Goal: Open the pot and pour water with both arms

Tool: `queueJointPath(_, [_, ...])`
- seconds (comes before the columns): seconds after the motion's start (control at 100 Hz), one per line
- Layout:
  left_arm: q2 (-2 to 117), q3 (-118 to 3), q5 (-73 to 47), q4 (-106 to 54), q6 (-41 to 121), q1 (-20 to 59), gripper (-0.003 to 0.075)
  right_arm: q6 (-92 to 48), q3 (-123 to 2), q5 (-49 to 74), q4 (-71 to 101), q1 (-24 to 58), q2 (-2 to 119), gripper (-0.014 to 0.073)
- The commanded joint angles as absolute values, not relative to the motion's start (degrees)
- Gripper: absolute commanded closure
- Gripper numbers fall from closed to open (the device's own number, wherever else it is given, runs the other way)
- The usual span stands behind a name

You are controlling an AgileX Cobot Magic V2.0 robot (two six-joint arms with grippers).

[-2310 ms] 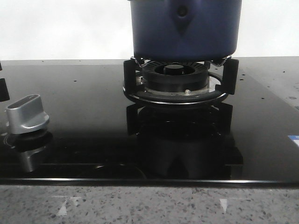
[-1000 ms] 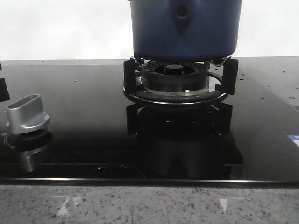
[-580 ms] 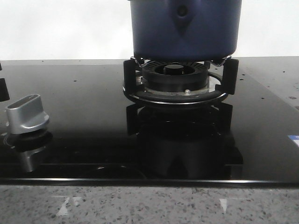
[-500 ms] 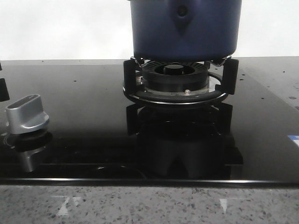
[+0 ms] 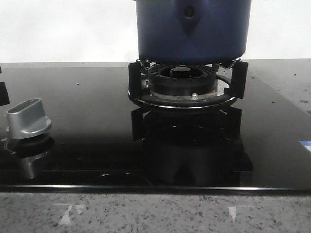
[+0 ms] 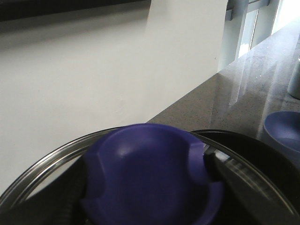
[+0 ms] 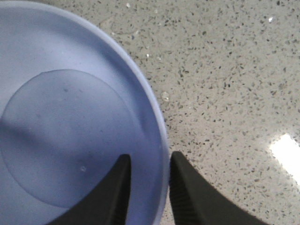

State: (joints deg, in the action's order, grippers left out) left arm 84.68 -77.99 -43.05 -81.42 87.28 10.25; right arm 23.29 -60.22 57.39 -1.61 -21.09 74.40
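On the back burner ring (image 5: 182,82), squarely upright, the pot (image 5: 192,29), its top cut off by the front view. Biggest hazard, likely: dragging that pot off its supports if the lid (image 6: 42,164) sticks while being raised. Next: letting the glass lid swing or slip, since only the rounded blue lid knob (image 6: 150,173) offers a hold. Left gripper (image 6: 150,187) set with a dark finger on each side of that knob, apparently closed against it; whether the lid has left the pot, impossible to tell. Then spillage: right gripper (image 7: 150,164) narrowed about the rim of the bowl (image 7: 56,131), one finger inside, one outside, seemingly pinching it. Thin hold on a wide, shallow dish holding a little water; prone to tipping once raised, or missing the pot's mouth.

Underneath, a glossy black glass cooktop (image 5: 87,121), mirror-like, let into a speckled stone counter (image 5: 155,213). Behind, a plain white wall (image 5: 63,29). Smaller still, a silver control knob (image 5: 28,119) well to the left of the burner.
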Motion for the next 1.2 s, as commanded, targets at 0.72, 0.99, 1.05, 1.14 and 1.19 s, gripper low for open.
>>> queueJointPath(0.72, [82.36, -79.73, -42.58, -86.29, 86.64, 10.07, 0.0406, 21.23, -76.81, 55.42, -1.18, -16.14, 70.58, 0.0668])
queueJointPath(0.99, [82.36, -79.73, -42.58, -86.42, 86.64, 10.07, 0.0406, 17.57, -89.68, 58.95, 1.79, -8.32, 70.82, 0.0668])
queueJointPath(1.05, [82.36, -79.73, -42.58, -86.51, 86.64, 10.07, 0.0406, 16.61, -91.87, 59.23, 4.06, -7.54, 71.16, 0.0668])
queueJointPath(1.14, [82.36, -79.73, -42.58, -86.82, 86.64, 10.07, 0.0406, 15.00, -94.95, 60.31, 7.18, -6.38, 72.25, 0.0668])
queueJointPath(1.19, [82.36, -79.73, -42.58, -86.98, 86.64, 10.07, 0.0406, 14.59, -96.44, 60.55, 8.44, -5.63, 73.22, 0.0668])
